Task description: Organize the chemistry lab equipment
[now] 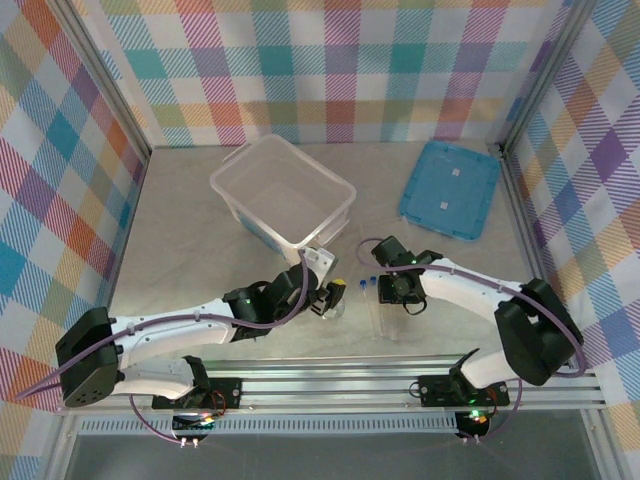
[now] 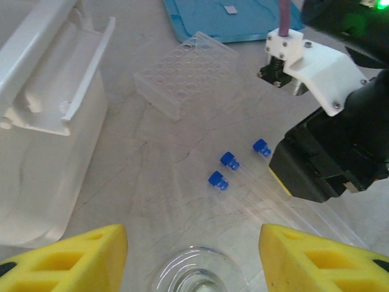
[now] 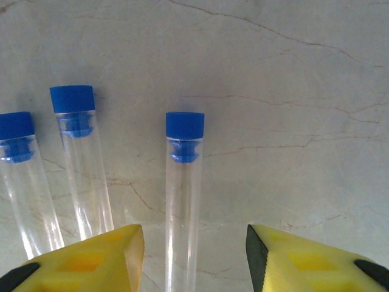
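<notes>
Three thin clear tubes with blue caps (image 2: 230, 160) lie side by side on the table. My right gripper (image 3: 194, 243) is open and straddles the rightmost tube (image 3: 184, 182), with a gap on each side. The other two tubes (image 3: 82, 158) lie just left of its left finger. My left gripper (image 2: 193, 243) is open high above a clear glass vessel (image 2: 196, 275), without touching it. I cannot tell whether that vessel is the flask or the beaker. In the top view the left gripper (image 1: 330, 298) and the right gripper (image 1: 388, 290) face each other across the tubes (image 1: 372, 300).
A large translucent plastic box (image 1: 283, 190) stands behind the left gripper, its wall (image 2: 36, 140) close on the left. The flat blue lid (image 1: 450, 188) lies at the back right. A clear plastic tube rack (image 2: 185, 73) sits beyond the tubes.
</notes>
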